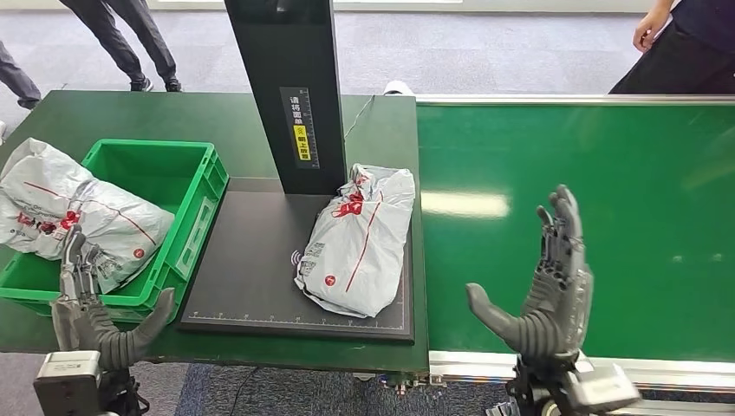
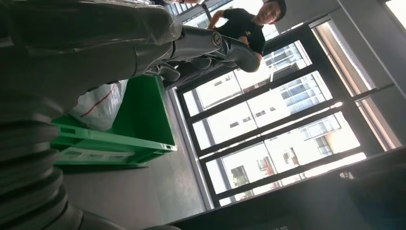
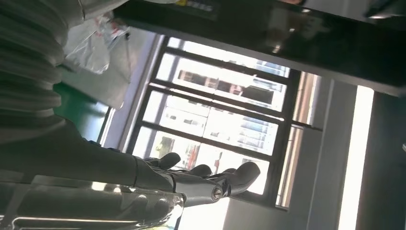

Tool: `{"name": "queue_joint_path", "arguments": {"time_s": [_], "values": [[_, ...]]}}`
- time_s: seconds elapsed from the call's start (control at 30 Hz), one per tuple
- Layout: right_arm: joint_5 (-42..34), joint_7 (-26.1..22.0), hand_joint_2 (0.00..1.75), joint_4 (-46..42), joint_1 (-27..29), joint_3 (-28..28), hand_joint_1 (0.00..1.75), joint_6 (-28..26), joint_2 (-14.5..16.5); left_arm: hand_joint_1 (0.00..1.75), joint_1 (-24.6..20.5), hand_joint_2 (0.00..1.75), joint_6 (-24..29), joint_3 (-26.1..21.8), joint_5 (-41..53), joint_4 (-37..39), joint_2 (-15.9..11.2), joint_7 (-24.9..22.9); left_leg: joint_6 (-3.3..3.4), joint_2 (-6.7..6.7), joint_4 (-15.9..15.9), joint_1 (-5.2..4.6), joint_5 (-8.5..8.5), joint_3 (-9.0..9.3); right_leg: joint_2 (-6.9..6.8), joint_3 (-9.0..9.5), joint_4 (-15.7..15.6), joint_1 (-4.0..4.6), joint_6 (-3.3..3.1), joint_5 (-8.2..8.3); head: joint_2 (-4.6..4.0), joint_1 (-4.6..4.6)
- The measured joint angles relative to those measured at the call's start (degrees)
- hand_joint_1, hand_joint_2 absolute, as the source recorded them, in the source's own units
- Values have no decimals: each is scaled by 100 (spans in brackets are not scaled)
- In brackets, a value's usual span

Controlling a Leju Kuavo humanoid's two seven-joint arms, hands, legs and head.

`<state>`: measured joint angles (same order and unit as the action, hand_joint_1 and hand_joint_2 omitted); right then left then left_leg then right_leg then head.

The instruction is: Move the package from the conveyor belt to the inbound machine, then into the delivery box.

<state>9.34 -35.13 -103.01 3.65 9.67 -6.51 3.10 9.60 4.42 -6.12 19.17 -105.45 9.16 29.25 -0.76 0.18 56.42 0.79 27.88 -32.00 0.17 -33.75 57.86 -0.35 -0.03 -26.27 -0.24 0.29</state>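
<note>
A grey plastic-wrapped package (image 1: pixel 357 238) with red markings lies on the black platform of the inbound machine (image 1: pixel 251 277), at its right side beside the machine's black post (image 1: pixel 286 87). My right hand (image 1: pixel 546 286) stands open above the near part of the green conveyor belt (image 1: pixel 607 173), fingers up and holding nothing, to the right of the package. My left hand (image 1: pixel 91 308) is open at the near edge of the green delivery box (image 1: pixel 186 186), which holds another grey package (image 1: pixel 69 212). In the left wrist view, the box (image 2: pixel 139 129) and that package (image 2: pixel 98 103) show past my fingers (image 2: pixel 210 45).
People stand beyond the table at the far left (image 1: pixel 121 35) and far right (image 1: pixel 685 43). The conveyor's metal rail (image 1: pixel 676 368) runs along its near edge. A thin cable (image 1: pixel 357 117) lies on the green table behind the machine.
</note>
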Motion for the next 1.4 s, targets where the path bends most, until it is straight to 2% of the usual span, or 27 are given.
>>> {"name": "queue_joint_path", "arguments": {"time_s": [0.1,0.2,0.47,0.6,0.7,0.87,1.03,1.23,1.4], "values": [[-581,-134,175,-412,336,-151,0,366,188,0,-55,175,-75,159,-27,35,32,-31,0,5,0,0,0,3,2,2,0,0,0,0,0,-1],[-754,-173,175,-651,508,-254,0,486,360,0,-148,175,-121,301,-62,97,50,-51,0,6,0,-1,0,7,2,6,0,0,0,0,0,0],[-627,-181,175,-855,644,-386,0,390,569,0,-297,175,-174,477,-140,237,57,-81,0,5,0,0,-1,10,2,6,0,0,0,1,0,-1],[-390,-181,175,-839,640,-380,0,205,630,0,-618,175,-235,699,-184,440,23,-156,0,-2,0,0,-2,9,0,9,0,0,0,1,0,-1],[-303,-181,175,-759,595,-288,0,157,648,0,-1141,175,-132,998,-110,853,-127,-340,2,-5,0,-1,-7,12,-3,14,0,-1,0,3,0,-1],[-252,-189,175,-480,434,-62,0,154,650,0,-2268,175,-5,1437,57,1929,-416,-585,1,-8,0,0,-19,18,-10,23,1,0,-3,10,0,0],[-234,-207,175,-282,320,52,0,120,650,0,-3175,175,1,1745,435,2892,-569,-858,2,-15,2,0,-25,11,-18,14,1,0,-3,11,0,1],[-269,-236,175,132,29,223,0,97,649,0,-4985,175,-141,2192,1195,4973,-567,-1276,2,-7,3,-1,-33,8,-14,12,2,-1,-2,28,0,1],[-335,-230,175,390,-172,334,0,234,649,0,-5791,175,-377,2551,1716,6296,-428,-1593,2,-7,3,-1,-33,5,-14,8,2,-1,-3,29,0,-1]]}}
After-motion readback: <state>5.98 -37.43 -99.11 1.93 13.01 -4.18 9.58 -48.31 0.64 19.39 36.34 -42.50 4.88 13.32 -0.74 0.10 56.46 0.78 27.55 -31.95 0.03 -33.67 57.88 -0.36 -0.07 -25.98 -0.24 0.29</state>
